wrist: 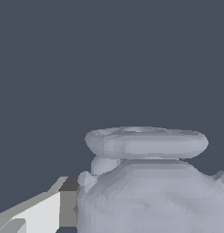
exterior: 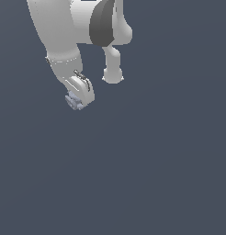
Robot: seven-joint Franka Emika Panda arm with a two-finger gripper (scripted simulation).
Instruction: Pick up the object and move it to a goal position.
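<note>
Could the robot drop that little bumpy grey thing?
Maybe. In the exterior view the small pale lavender-grey bumpy lump sticks out at the very tip of the white robot gripper, so the hold may be shallow and it could slip out during a fast move. In the wrist view only one white finger shows beside the lump, so I cannot confirm both fingers press it. Its rounded bumps might also let it twist in the grip.
</note>
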